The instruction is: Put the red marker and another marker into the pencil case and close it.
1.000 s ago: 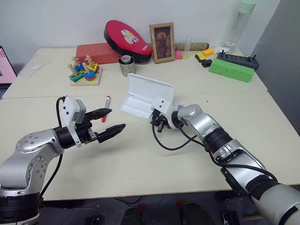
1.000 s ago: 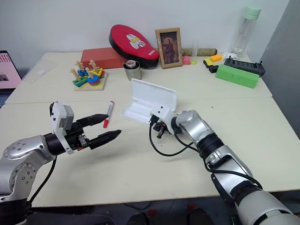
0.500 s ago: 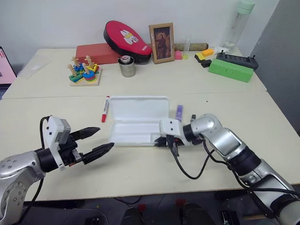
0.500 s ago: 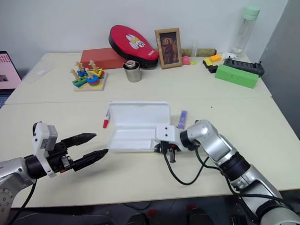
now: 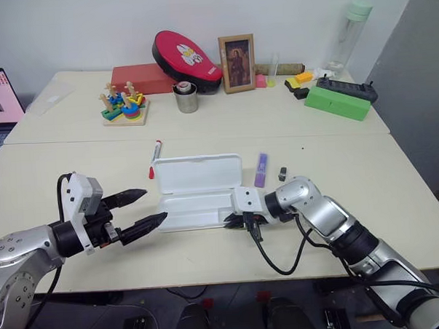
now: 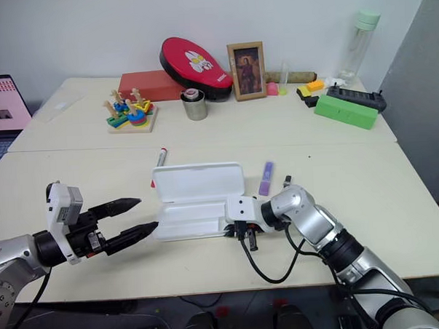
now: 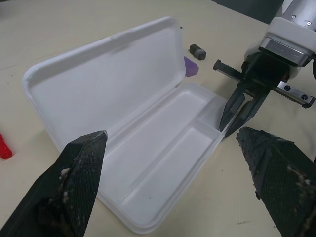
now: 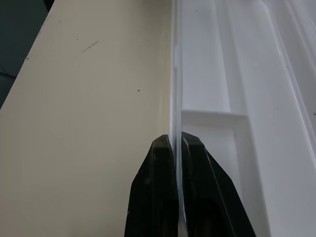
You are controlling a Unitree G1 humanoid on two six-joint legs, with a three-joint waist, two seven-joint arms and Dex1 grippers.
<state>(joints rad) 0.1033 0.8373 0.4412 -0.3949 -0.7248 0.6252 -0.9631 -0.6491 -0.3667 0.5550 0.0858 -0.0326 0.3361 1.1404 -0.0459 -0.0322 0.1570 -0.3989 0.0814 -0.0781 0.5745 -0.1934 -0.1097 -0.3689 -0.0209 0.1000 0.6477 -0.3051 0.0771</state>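
Case (image 5: 195, 191) lies open on the surface (image 5: 73, 153), tray flat, lid standing up along the far edge. All three tray compartments empty. Red marker (image 5: 155, 158) lies on the surface just beyond the lid's left end, apart from it. Purple marker (image 5: 260, 169) lies beyond the lid's right end, close to it; a tiny black object (image 5: 282, 174) sits just beside that.

Right pincer (image 5: 235, 220) is clenched on the near wall of the tray at its right end; the right wrist view shows the thin white rim nipped between the two fingers. Left pincer (image 5: 141, 209) hangs released, jaws wide, just off the tray's left end, pointing at it, touching nothing.

Step in hand, as I read it: case opened and steadied, nothing loaded yet. Next move likely falls to the left pincer: reach beside the lid to the red marker, which lies flat and slim, so a low grasp across the barrel is called for. The upright lid stands beside the way from pincer to marker and could be knocked.
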